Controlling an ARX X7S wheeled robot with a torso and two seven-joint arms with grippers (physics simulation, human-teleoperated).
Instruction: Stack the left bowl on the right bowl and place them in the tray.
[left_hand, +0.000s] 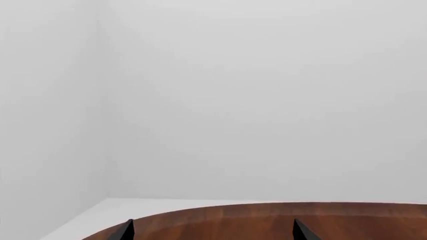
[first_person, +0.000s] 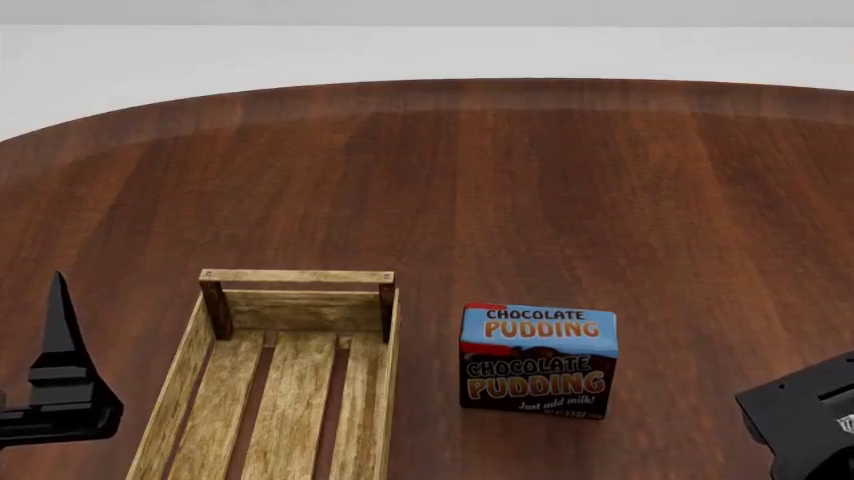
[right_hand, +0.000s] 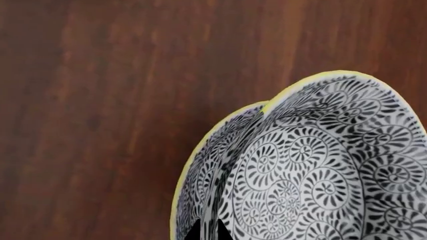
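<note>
The two bowls (right_hand: 313, 165) are sitting one inside the other, right jaws pinching the upper one's rim. The tray (first_person: 287, 385) is waiting empty. Left jaws are hanging open, holding nothing.

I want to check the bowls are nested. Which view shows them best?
The right wrist view: two patterned, yellow-rimmed bowls fill it, one rim inside the other, with the right claw at their edge. The head and left wrist views show no bowl.

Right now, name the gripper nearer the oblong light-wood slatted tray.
Left. The left gripper sits just left of the tray; the right gripper, holding the upper black-and-white patterned bowl, lies beyond the blue-and-brown pudding box.
</note>
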